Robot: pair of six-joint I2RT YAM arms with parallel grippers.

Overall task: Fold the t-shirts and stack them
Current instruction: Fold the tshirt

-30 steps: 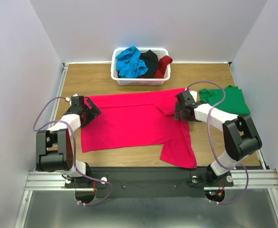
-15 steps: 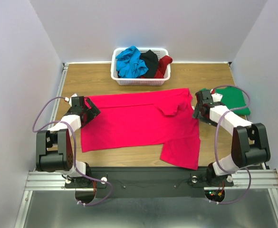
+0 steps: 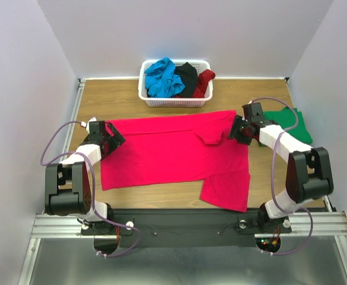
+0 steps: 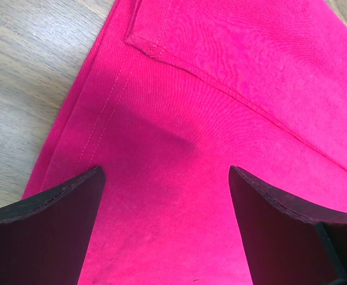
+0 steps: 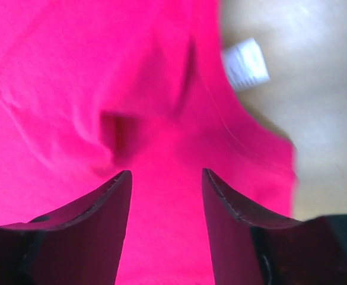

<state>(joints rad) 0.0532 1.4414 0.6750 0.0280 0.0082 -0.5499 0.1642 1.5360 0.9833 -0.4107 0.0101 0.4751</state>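
My left gripper (image 4: pixel 166 172) gapes over the pink-red t-shirt (image 3: pixel 161 151) by the table's left edge; my right gripper (image 5: pixel 166 172), half narrowed, straddles a ridge to pinch.

White lattice basket (image 3: pixel 176 102) at the far middle of the wooden table (image 3: pixel 126 98), just short of the back wall (image 3: pixel 185 29). Pale side walls (image 3: pixel 19 89) left and right. Silvery rail (image 3: pixel 54 224) along the near edge, grey metal sheet (image 3: pixel 179 264) below it. Bare wood also at the left of the left wrist view, blurred in the right wrist view
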